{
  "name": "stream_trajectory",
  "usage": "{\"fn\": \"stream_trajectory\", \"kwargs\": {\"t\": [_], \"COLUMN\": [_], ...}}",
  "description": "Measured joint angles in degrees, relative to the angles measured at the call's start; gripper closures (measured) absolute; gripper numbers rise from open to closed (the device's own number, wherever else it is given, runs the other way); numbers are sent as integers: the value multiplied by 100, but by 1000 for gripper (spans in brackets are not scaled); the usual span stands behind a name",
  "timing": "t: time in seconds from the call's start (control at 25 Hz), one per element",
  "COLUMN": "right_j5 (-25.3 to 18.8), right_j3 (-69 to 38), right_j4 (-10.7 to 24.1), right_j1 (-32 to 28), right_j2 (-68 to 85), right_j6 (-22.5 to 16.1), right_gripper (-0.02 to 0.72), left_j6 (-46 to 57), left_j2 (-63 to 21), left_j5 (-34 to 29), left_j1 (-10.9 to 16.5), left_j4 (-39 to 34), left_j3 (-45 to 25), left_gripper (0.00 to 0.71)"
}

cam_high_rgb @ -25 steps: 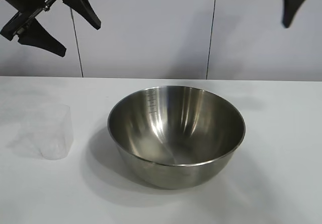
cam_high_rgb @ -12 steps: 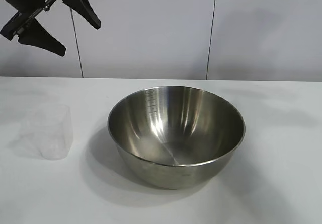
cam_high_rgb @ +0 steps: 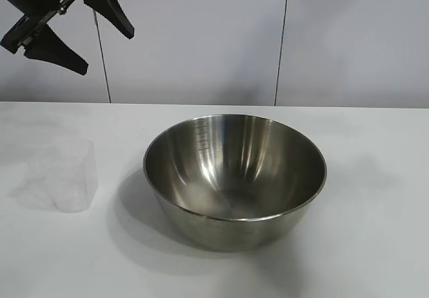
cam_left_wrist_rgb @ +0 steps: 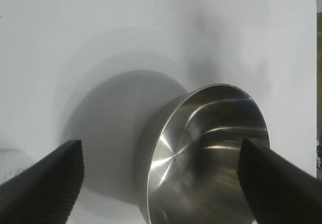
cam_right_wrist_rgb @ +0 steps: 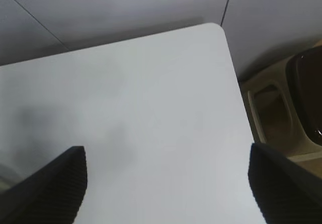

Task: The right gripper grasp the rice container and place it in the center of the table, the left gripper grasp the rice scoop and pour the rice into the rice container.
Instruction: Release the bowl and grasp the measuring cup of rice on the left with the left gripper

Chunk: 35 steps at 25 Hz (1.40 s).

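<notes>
Gleaming rice container (cam_high_rgb: 234,177) sits upright, seemingly empty.

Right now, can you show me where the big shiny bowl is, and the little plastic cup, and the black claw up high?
bowl (cam_high_rgb: 234,177): exterior view, on its inner wall.
cup (cam_high_rgb: 67,177): exterior view, on its frosted side.
left gripper (cam_high_rgb: 94,33): exterior view, midway between its spread fingers.

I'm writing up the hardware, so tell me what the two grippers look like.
The left gripper is matte black, with two tapered pointed fingers and a silver metal rod and screws between them. The right gripper shows two black fingers with finely ribbed inner faces.
</notes>
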State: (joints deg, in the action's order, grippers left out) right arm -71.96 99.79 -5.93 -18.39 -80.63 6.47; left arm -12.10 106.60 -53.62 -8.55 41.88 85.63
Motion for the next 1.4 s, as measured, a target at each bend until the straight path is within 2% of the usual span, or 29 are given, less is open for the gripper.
{"fn": "stream_trajectory", "kwargs": {"t": [0.24,0.48,0.68,0.76,0.96,1.16,1.24,1.4], "right_j5": [14,458,1132,1248,1274,1082,982,544], "right_j3": [-1140,-2331,-3318,-3504,-4060,-5085,-5536,-6093], "right_j4": [-526,-1012,-1167,-1162,-744,193,421,488], "right_j1": [0,0,45,176,630,734,734,857], "right_j2": [1252,2734,4131,4666,5953,7559,8081,8190], "right_j6": [195,375,387,392,338,131,94,-106], "right_gripper": [106,106,109,111,114,114,114,114], "left_j6": [0,0,0,0,0,0,0,0], "left_j2": [0,0,0,0,0,0,0,0], "left_j5": [5,5,5,5,5,5,5,12], "left_j1": [0,0,0,0,0,0,0,0], "left_j4": [0,0,0,0,0,0,0,0], "left_j3": [0,0,0,0,0,0,0,0], "left_gripper": [107,107,107,107,107,107,107,107]}}
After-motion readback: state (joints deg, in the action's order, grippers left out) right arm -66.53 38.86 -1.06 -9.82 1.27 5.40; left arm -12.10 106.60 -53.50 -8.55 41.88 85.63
